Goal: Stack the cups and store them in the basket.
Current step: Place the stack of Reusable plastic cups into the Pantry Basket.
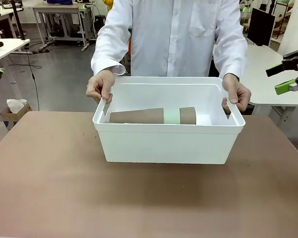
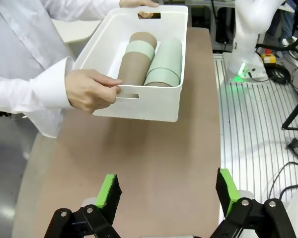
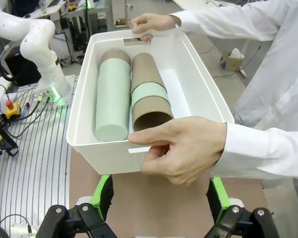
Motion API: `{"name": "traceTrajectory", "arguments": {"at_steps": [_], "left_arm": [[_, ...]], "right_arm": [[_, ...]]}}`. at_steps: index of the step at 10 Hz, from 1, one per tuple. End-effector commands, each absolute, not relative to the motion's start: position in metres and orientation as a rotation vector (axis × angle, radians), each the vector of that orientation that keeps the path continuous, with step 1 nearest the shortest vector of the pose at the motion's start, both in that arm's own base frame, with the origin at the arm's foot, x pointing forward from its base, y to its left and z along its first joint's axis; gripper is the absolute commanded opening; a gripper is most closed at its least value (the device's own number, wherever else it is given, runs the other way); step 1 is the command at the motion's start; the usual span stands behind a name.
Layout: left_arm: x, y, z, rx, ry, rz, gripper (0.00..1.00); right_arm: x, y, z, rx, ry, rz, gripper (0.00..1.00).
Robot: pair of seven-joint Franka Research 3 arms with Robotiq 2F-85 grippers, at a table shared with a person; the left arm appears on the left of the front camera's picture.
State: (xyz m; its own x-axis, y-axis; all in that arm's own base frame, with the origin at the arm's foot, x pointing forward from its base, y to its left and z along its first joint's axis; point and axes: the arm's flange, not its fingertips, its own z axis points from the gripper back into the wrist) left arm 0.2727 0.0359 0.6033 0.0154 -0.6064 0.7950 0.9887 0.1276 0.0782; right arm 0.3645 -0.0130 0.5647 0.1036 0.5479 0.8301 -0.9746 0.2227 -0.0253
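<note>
Basket (image 1: pixel 166 144) mid-table, person's hands (image 1: pixel 100 85) gripping both handle slots. Stacked cups (image 1: pixel 151 116) lie loose inside. Left gripper (image 2: pixel 166 196) and right gripper (image 1: pixel 288 75), the latter at 3 o'clock, both spread wide, empty. Risk: tilting the basket rolls the stacks, nesting slips apart.
</note>
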Motion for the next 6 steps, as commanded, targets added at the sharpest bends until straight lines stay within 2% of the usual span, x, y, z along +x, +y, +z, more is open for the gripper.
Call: {"name": "traceTrajectory", "arguments": {"at_steps": [1,6], "left_arm": [[0.2730,0.0304,0.6070,-0.625,-0.797,-1.359,1.00],[0.2730,0.0304,0.6070,-0.625,-0.797,-1.359,1.00]], "right_arm": [[0.3632,-0.0106,0.5645,0.655,-0.862,1.235,1.00],[0.3632,-0.0106,0.5645,0.655,-0.862,1.235,1.00]]}}
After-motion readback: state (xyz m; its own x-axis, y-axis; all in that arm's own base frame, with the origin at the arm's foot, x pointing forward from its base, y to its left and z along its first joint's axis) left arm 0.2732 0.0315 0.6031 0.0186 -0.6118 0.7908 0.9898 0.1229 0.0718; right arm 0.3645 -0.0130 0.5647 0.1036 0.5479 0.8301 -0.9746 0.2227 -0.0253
